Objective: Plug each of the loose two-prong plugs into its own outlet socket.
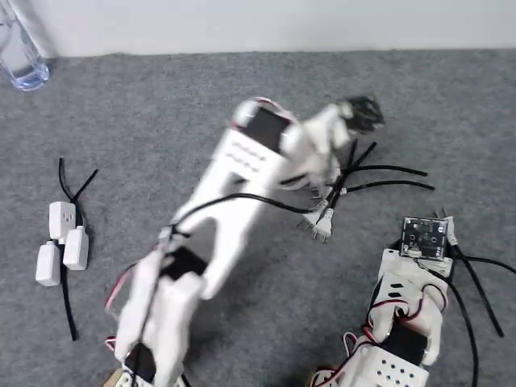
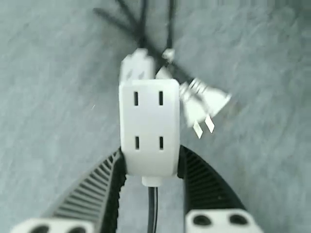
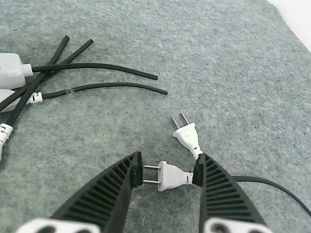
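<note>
1. Left gripper (image 2: 150, 160): clamped on the lower sides of a white outlet (image 2: 148, 121). The outlet's face, with two empty slot pairs, is turned to the wrist camera. The outlet looks raised above the grey mat (image 1: 161, 121).
2. Right gripper (image 3: 169, 165): low over the mat and part open above a plug (image 3: 170, 177), holding nothing. The plug touches neither finger. The plug appears to lie on the mat.
3. A second plug (image 3: 187, 135) lies just beside the first, prongs pointing away from the gripper.
4. Two more loose plugs (image 2: 201, 104) lie close behind the held outlet among black cords (image 3: 97, 68).
5. At the far left of the mat, another outlet (image 1: 62, 219) has two more white outlets (image 1: 76, 248) touching or just beside it.
6. Step in hand, as judged: carrying the held outlet. The outlet is being carried and no plug is being secured; nothing is yet inserted into this outlet.
7. Next move is to set the held outlet down.
</note>
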